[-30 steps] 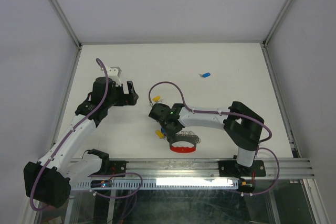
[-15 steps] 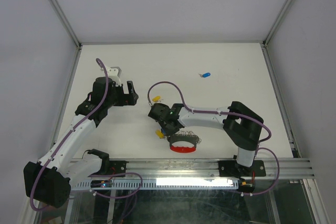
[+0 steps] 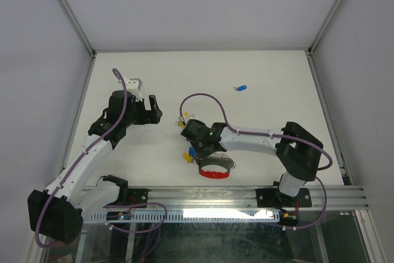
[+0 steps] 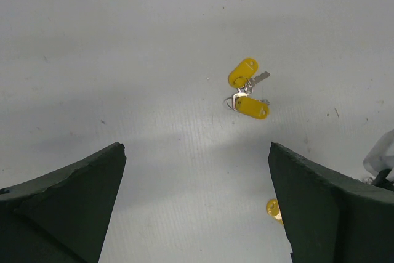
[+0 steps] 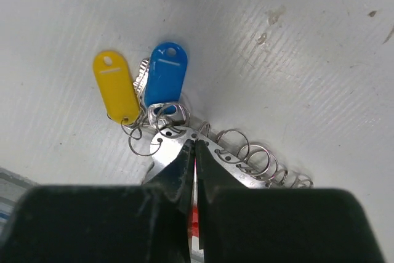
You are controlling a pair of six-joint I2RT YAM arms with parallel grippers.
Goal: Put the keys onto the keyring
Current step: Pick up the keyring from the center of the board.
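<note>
The keyring [image 5: 258,161] is a grey metal plate carrying a row of small rings, and it lies near the front edge with its red strip [image 3: 213,174]. My right gripper [image 5: 194,145] is shut, its tips on the plate's upper edge and a sliver of red between the fingers. A yellow key [image 5: 114,93] and a blue key [image 5: 167,77] hang from rings at the plate's left end. Two more yellow keys [image 4: 246,89] lie loose in front of my left gripper [image 4: 196,152], which hovers open over bare table. A lone blue key [image 3: 241,87] lies farther back.
The white table [image 3: 277,90] is enclosed by grey walls on three sides, and a metal rail [image 3: 221,198] runs along the near edge. The right arm's purple cable [image 3: 206,98] loops over the two loose yellow keys.
My right gripper has closed from half open to shut at the keyring, and the right arm has shifted a little to the right. The left arm has not moved.
</note>
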